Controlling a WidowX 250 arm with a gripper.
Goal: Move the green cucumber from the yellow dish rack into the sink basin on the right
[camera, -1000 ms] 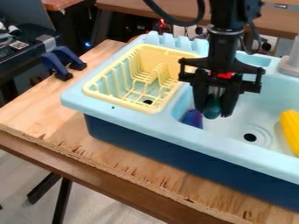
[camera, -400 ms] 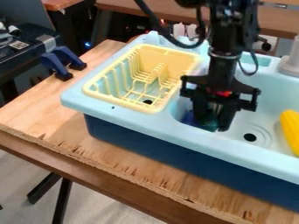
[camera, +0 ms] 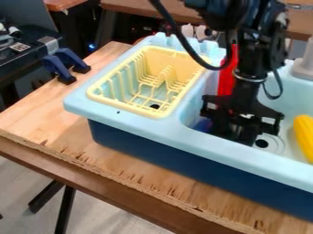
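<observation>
The black two-finger gripper [camera: 237, 137] hangs down into the basin [camera: 278, 103] of a light-blue toy sink [camera: 128, 119], beside the drain [camera: 261, 143]. I cannot tell whether it is spread or pressed together, or whether it pinches anything; the near rim and its own dark body mask its lower end. Its low, downward pose seems suited to reaching the basin floor over the raised rim.

A blue-purple object [camera: 202, 124] lies low in the basin, close to the gripper on the dish-rack side; whether they touch is unclear. Behind the arm is an upright red object [camera: 227, 77]. Farther right in the view, a long yellow toy [camera: 304, 133] rests against the basin's side, whose slope probably props it.

On the sink's other side, the yellow dish rack [camera: 183, 64] sits in a recess that likely keeps it from sliding. Beyond, blue clamps [camera: 58, 67] grip the edge of the plywood top [camera: 67, 132], presumably to steady it.
</observation>
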